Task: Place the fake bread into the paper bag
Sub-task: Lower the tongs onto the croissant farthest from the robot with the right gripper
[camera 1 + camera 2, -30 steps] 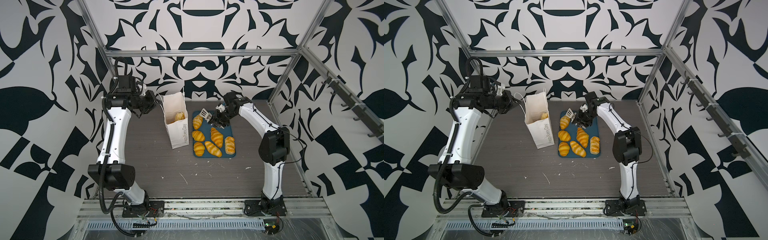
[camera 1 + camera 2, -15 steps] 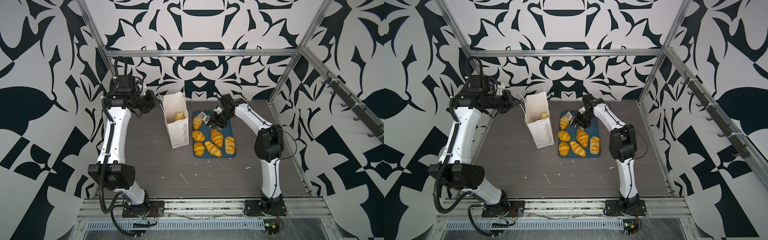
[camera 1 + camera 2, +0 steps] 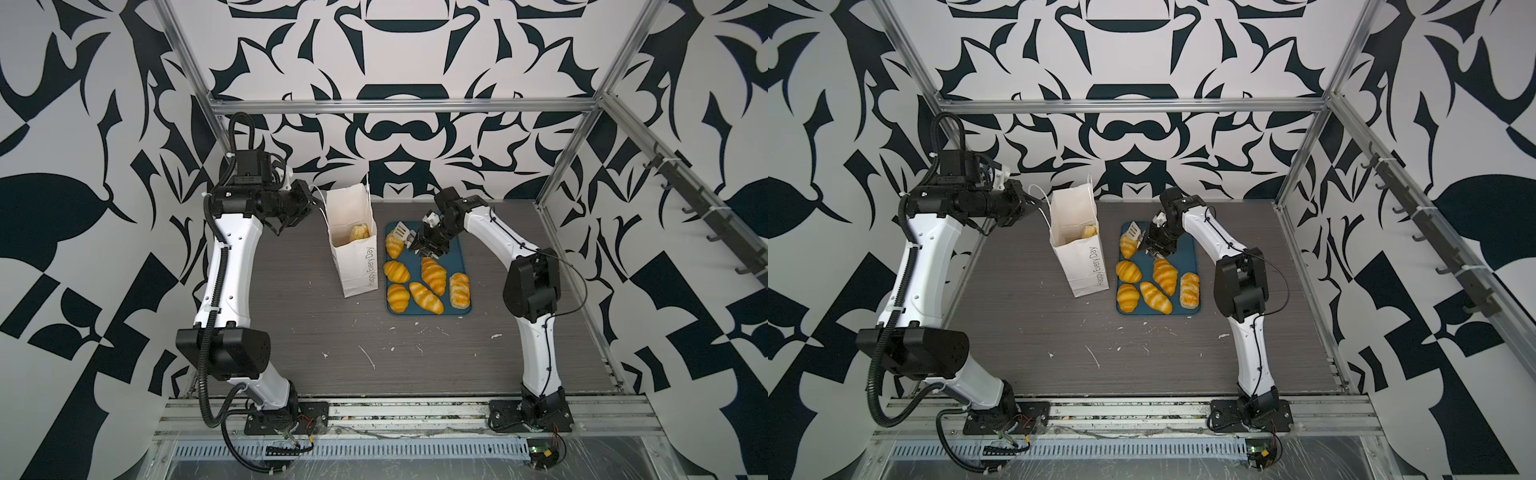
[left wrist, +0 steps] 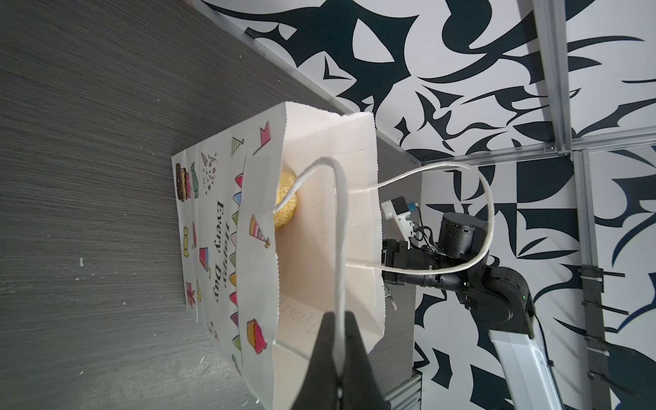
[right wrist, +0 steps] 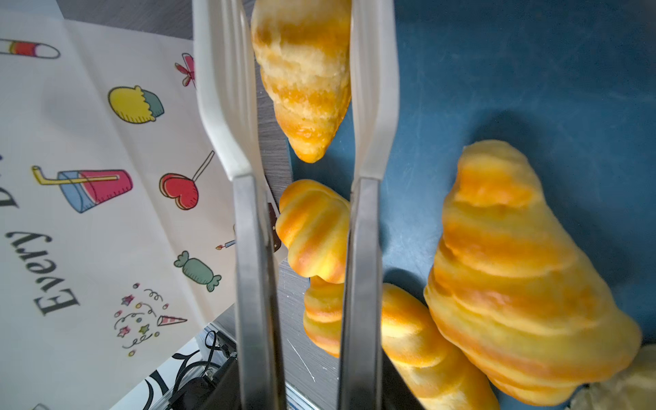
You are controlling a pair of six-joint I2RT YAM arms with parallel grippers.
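The white paper bag (image 3: 360, 266) (image 3: 1084, 266) stands upright, open, beside the blue tray (image 3: 457, 245). My left gripper (image 4: 339, 319) (image 3: 310, 199) is shut on its near cord handle (image 4: 340, 230), holding the mouth open. One piece of fake bread (image 4: 285, 209) (image 3: 360, 232) lies inside. Several croissants (image 3: 433, 270) and a plaited loaf (image 3: 459, 289) lie on the tray. My right gripper (image 3: 419, 243) (image 3: 1148, 245) holds white-tipped steel tongs (image 5: 248, 248). Their tips straddle the croissant (image 5: 305, 71) (image 3: 394, 245) at the tray's far left corner.
The bag's printed side (image 5: 88, 142) stands close to the tongs' left arm. The back wall rises just behind the bag and tray. White scuffs and crumbs (image 3: 368, 357) mark the grey table in front. Metal frame posts (image 3: 569, 145) edge the right side.
The right arm has shifted a little left, bringing the tongs closer over the far-left croissant. The left arm and the bag have not moved.
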